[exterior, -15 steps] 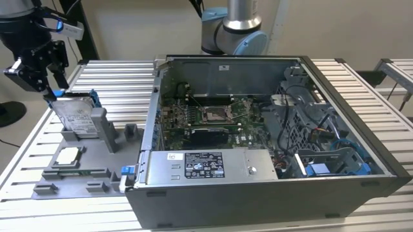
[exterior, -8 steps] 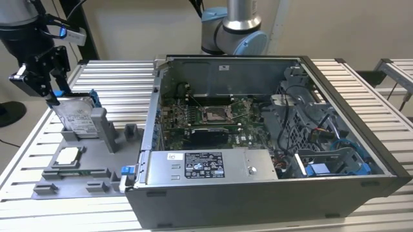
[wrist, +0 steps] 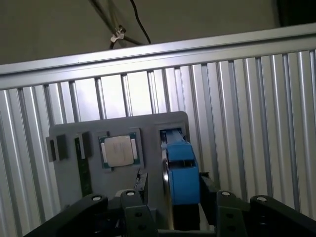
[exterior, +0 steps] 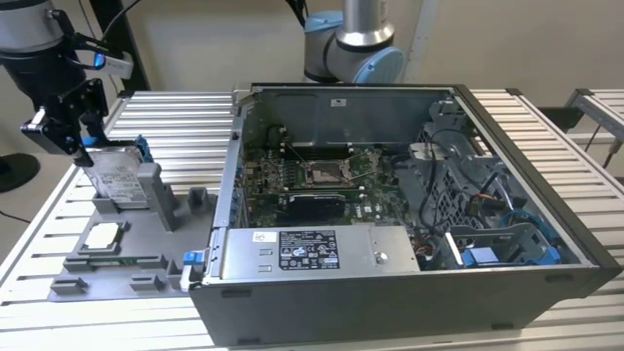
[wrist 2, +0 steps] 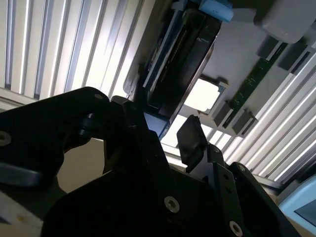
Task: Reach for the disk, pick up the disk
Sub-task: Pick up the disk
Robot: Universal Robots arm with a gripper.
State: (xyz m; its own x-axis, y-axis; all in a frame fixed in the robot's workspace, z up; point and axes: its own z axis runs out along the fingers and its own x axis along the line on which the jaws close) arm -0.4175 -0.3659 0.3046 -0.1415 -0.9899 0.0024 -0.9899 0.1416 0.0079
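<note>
The disk point(exterior: 115, 175), a silver drive with a white label and blue bracket, stands on edge in a slot of the grey holder plate point(exterior: 127, 245) at the exterior view's left. My gripper point(exterior: 86, 150) hangs over its top corner. In the first wrist view the two black fingers point(wrist: 140, 181) straddle the blue bracket edge of the disk point(wrist: 180, 168), with a gap showing on one side; the gripper point(wrist: 172, 186) is open. In the second wrist view the disk point(wrist 2: 182, 59) lies just beyond the fingertips point(wrist 2: 192, 138).
A square silver chip point(exterior: 102, 235) and a green memory stick point(wrist: 81, 163) sit on the same holder plate. An open computer case point(exterior: 390, 205) fills the middle and the exterior view's right of the slatted metal table point(exterior: 175, 117). A second arm's base point(exterior: 351, 44) stands behind the case.
</note>
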